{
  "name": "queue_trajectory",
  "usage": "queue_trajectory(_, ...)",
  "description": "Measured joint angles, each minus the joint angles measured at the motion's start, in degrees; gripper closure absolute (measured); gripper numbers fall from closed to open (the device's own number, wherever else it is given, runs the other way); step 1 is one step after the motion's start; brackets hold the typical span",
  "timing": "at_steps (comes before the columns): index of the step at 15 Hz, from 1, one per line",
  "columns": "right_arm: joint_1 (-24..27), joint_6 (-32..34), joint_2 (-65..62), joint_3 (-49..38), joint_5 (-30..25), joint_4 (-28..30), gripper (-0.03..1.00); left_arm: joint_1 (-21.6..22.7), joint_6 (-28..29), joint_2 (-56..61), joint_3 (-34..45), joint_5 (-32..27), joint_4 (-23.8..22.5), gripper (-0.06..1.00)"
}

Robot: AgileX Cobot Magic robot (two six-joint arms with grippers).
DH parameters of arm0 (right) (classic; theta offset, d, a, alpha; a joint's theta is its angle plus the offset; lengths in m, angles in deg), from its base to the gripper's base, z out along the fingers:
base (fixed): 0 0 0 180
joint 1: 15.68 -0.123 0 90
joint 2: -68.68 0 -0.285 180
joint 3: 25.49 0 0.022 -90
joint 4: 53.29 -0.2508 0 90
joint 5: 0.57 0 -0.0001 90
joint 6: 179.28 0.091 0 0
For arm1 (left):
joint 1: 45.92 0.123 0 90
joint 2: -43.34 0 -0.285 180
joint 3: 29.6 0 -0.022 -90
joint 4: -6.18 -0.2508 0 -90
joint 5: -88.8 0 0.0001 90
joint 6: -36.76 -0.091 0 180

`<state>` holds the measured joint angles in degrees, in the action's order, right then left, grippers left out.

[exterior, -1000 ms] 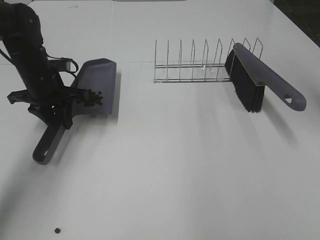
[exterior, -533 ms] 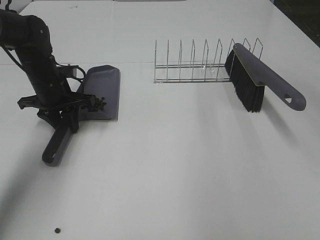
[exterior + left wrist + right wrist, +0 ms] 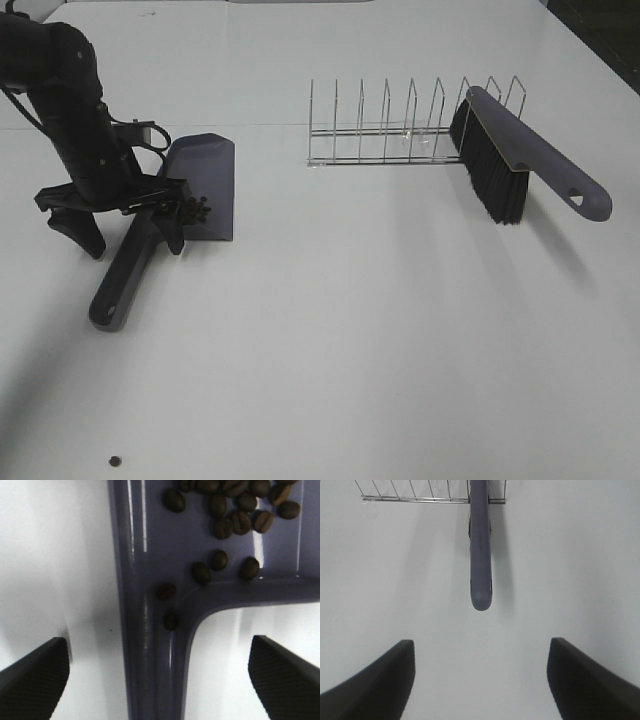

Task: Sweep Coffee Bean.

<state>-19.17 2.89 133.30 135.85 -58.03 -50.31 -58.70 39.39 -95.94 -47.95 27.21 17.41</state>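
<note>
Several coffee beans (image 3: 235,515) lay in your dustpan (image 3: 150,555) at twelve o'clock from the released left fingers (image 3: 35,675), which flanked its handle untouched.

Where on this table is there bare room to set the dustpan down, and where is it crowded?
Bare: the wide stretch between the dustpan and the brush, in front of the wire rack. A stray coffee bean lies near the front left. Crowded: around the left gripper and rack.

Left gripper (image 3: 118,222) low, jaws wide apart — right gripper (image 3: 480,680) likewise spread.
</note>
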Motion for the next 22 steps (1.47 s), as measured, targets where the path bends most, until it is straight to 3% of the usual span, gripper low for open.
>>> queue_trajectory(7, 0.0, 0.0, -13.75, -17.02, 0.06, 0.0, 0.36, 0.11, -2.01, 16.62, 1.38, -1.78, -3.5, 0.07)
queue_trajectory(8, 0.0, 0.0, -19.48, -22.0, 0.06, 0.0, 0.36, 0.11, -2.64, 22.0, 4.53, -1.95, -3.55, 0.07)
queue_trajectory(12, 0.0, 0.0, -27.9, -28.19, 0.06, -0.17, 0.36, 0.11, -2.64, 31.57, 13.41, -0.46, -3.55, 0.07)
queue_trajectory(18, 0.0, 0.0, -34.89, -31.0, -0.06, -0.4, 0.36, 0.11, -2.64, 49.45, 30.14, 1.78, -3.55, 0.07)
queue_trajectory(22, 0.0, 0.0, -38.27, -31.68, -4.41, -0.4, 0.36, 0.11, -2.64, 62.91, 39.02, 2.01, -3.55, 0.06)
